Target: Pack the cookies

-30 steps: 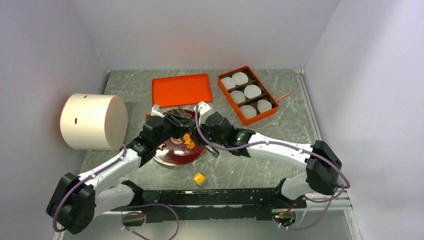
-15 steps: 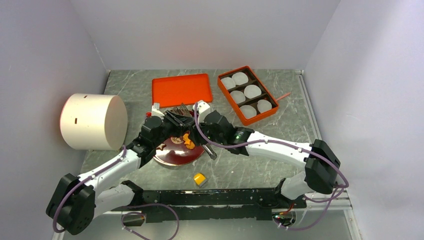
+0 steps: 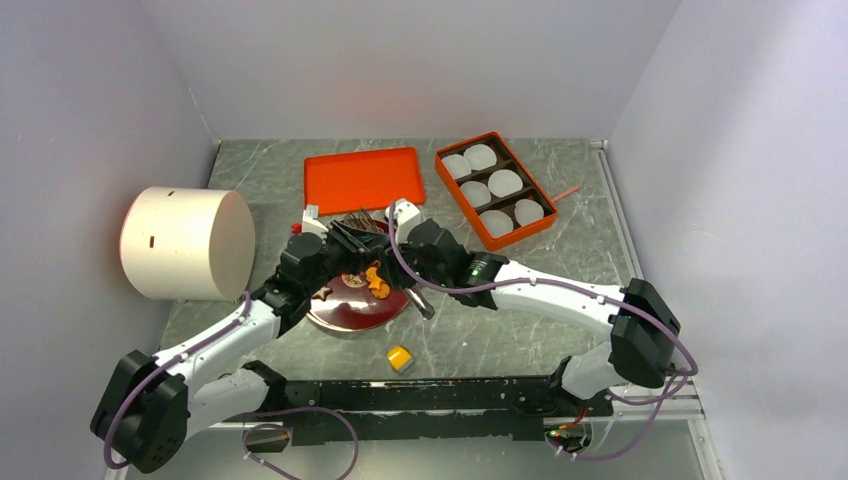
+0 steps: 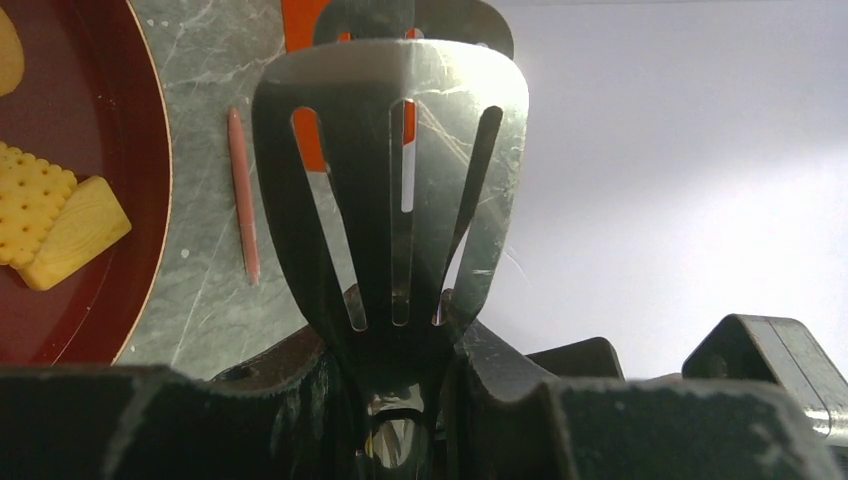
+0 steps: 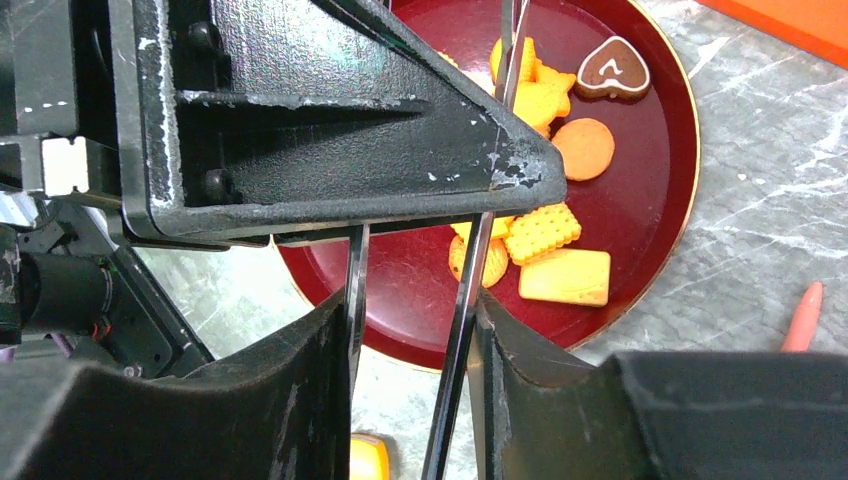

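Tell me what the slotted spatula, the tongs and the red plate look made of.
Slotted spatula: polished metal, probably stainless steel; mirror sheen, fine scratches. Tongs: thin bright strips, likely steel too. Red plate: glossy dark red, thin gold edge line; lacquered wood or plastic, the sheen cannot settle which.

The cookies (image 5: pixel 541 232) lie flat in a loose cluster on a dark red round plate (image 5: pixel 655 190). Among them are yellow scalloped squares, a plain yellow oblong (image 5: pixel 565 277), an orange disc (image 5: pixel 583 148) and a brown iced heart (image 5: pixel 608 68) near the rim.
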